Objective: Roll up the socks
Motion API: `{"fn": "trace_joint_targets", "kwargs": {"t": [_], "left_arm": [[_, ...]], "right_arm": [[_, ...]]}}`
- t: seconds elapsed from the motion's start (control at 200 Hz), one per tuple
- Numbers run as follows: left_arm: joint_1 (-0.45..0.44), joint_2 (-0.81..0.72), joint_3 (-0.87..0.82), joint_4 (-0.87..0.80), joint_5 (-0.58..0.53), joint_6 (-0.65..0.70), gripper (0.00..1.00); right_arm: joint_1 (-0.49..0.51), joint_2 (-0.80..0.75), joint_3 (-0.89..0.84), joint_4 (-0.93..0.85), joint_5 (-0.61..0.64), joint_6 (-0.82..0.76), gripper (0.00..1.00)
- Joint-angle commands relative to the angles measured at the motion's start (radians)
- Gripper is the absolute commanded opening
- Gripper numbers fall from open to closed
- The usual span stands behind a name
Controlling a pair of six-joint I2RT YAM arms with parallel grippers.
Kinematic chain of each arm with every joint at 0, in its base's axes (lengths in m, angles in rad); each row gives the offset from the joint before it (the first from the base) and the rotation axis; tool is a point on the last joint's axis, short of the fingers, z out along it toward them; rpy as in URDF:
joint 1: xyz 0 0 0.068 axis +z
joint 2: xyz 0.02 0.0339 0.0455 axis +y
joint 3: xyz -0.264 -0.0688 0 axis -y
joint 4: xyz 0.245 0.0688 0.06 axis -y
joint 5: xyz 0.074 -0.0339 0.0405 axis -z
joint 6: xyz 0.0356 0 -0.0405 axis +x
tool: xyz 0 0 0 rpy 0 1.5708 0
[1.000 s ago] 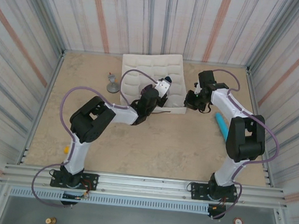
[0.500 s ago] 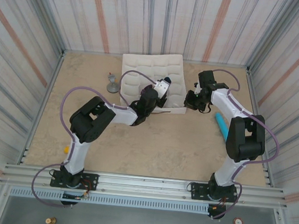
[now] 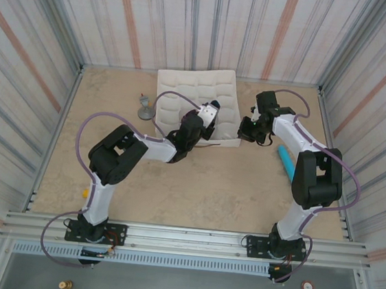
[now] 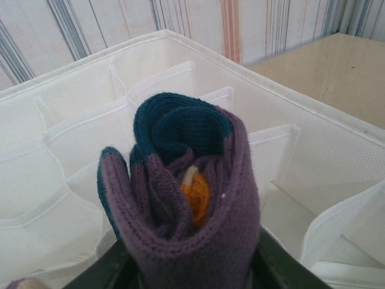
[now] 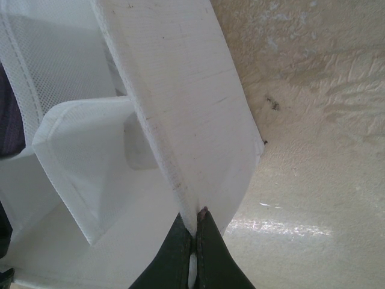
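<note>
The socks [image 4: 186, 198] are rolled into one purple bundle with a navy toe on top and an orange cuff showing in the middle. The bundle stands upright between the dark fingers of my left gripper [image 4: 192, 274], which press on both its sides. It hangs over a compartment of the white divided organizer box [image 3: 185, 88]. From above, my left gripper [image 3: 208, 116] sits at the box's front right part. My right gripper [image 5: 195, 220] is shut on the box's fabric wall [image 5: 180, 108] at its right corner, where it also appears from above [image 3: 244, 130].
A teal cylinder [image 3: 286, 160] lies on the table to the right of the box, under the right arm. A small grey stand [image 3: 144, 109] is left of the box. A small yellow block [image 3: 85, 192] lies by the left arm's base. Striped walls close in the table.
The left arm's elbow has shifted a touch to the left, with the gripper staying over the box. The right arm has not moved.
</note>
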Motion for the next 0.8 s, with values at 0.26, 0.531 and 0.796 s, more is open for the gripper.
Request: {"fn": "trace_joint_targets", "kwargs": {"t": [0.26,0.531,0.796], "left_arm": [[0.004,-0.025,-0.005,-0.081,0.025,0.012,0.63],[0.017,-0.059,-0.006,-0.134,0.054,-0.006,0.91],[0.053,-0.135,0.067,-0.303,0.210,-0.063,0.99]], "right_arm": [[-0.014,0.006,-0.038,-0.117,-0.008,0.019,0.00],[-0.014,0.000,-0.030,-0.122,-0.013,0.018,0.00],[-0.012,-0.017,-0.018,-0.116,-0.022,0.023,0.02]]}}
